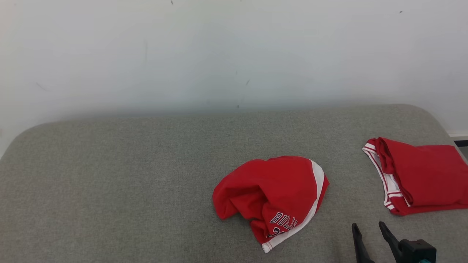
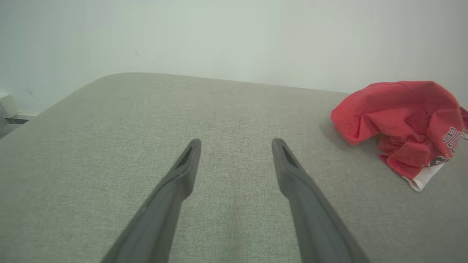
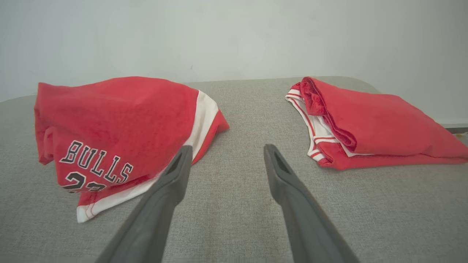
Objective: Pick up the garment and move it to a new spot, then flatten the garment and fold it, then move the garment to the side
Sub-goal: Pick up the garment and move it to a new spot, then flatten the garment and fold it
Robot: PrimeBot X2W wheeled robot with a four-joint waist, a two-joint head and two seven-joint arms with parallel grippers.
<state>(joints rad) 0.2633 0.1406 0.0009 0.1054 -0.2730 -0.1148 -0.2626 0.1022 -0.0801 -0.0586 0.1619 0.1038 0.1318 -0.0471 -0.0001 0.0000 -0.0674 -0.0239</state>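
On cushion (image 1: 109, 182), crumpled jersey (image 1: 270, 197) lying 10 o'clock from right hand (image 1: 368, 225). Left hand (image 2: 237, 141), right hand both gaping apart, holding nothing. Risk: grabbing one loose layer, jersey unrolling, dragging into folded jersey (image 1: 427, 175).

A pale, faintly scuffed wall (image 1: 234, 51) rises directly behind the grey fabric-covered surface (image 1: 109, 182) (its far corners are rounded), and past that surface's right end a dark skirting strip (image 1: 460, 139) runs along the wall's foot under soft, even light.

Soft even light, faint shadows, sharp
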